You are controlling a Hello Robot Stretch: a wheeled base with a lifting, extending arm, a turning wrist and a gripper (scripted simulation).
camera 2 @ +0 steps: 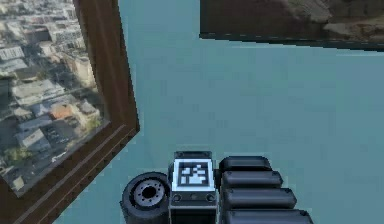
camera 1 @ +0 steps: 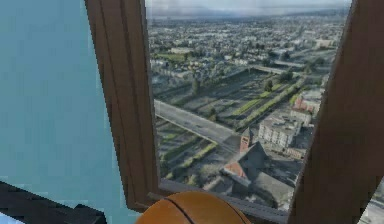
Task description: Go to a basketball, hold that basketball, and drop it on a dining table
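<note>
1. Arm [camera 2: 250, 195] as stacked dark segments at the arm side view's bottom edge.
2. Gripper [camera 2: 147, 197] body left of its white marker [camera 2: 193, 174]; fingers' stance and any load impossible to tell.
3. Basketball [camera 1: 195, 209] at the forward view's bottom edge, in front of a brown-framed city window [camera 1: 125, 100].
4. Teal wall [camera 1: 50, 90] around.

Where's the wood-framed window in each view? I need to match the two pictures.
Forward view: the window spans the centre and right of the picture.
Arm side view: likely the same window, at the left edge, seen at a slant.
Shared landmark: the teal wall right beside it.
</note>
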